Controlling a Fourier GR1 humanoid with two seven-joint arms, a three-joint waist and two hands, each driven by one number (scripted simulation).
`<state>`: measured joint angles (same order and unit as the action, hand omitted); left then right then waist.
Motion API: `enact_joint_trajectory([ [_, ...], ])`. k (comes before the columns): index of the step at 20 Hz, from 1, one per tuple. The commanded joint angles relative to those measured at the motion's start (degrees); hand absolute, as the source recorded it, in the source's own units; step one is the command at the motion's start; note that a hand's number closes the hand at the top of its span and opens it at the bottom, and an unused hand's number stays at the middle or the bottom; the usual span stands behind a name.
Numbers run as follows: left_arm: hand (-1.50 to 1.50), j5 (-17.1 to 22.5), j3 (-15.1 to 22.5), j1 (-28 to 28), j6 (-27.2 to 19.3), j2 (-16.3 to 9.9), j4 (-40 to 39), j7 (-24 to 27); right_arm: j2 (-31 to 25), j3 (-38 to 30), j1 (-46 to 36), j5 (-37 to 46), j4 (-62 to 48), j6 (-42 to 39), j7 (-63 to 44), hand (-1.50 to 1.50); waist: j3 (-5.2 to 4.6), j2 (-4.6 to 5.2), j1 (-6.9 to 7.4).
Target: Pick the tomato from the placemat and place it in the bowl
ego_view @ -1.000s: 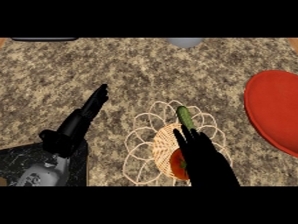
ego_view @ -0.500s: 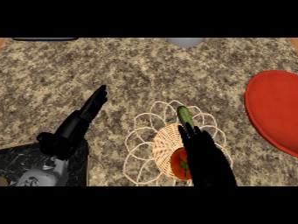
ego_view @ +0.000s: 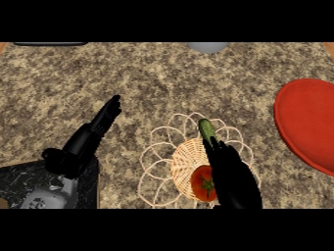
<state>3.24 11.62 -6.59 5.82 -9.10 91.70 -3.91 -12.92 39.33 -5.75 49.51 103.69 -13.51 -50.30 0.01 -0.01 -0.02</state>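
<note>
Pick stage starting, nothing in the bowl [ego_view: 318,127] yet.
Tomato [ego_view: 202,182] is sitting on the woven placemat [ego_view: 184,162]; right hand [ego_view: 231,171] is hovering beside it, fingers straight, grasping nothing; left hand [ego_view: 90,139] is resting released.

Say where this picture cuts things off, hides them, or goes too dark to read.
Head view: the red bowl is cut by the right edge; the right hand covers part of the tomato and cucumber; the black hands lose detail, the left hand reading mostly as silhouette.
</note>
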Motion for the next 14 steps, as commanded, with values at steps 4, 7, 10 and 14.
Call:
enact_joint_trajectory([
  [4,0.0,-0.47,-0.5,1.61,1.31,0.52,2.53,-1.7,0.22,-1.49,-0.7,4.46,-4.83,6.04,10.47,1.5,0.01,-0.02,0.15],
  [7,0.0,-0.35,-2.42,1.62,3.37,-0.21,1.53,0.11,5.49,-2.17,-4.07,7.21,-10.26,5.88,10.06,1.5,0.0,0.01,0.21],
  [10,0.0,-2.75,-1.93,0.84,2.17,2.59,-2.71,2.83,2.12,-3.03,1.14,8.05,-1.21,3.89,10.57,1.5,-0.01,-0.02,-0.11],
  [14,0.0,-4.52,-0.39,2.72,1.16,3.81,2.82,-0.71,4.05,-3.24,1.65,10.2,-3.31,2.9,11.31,1.5,0.0,-0.05,-0.02],
])
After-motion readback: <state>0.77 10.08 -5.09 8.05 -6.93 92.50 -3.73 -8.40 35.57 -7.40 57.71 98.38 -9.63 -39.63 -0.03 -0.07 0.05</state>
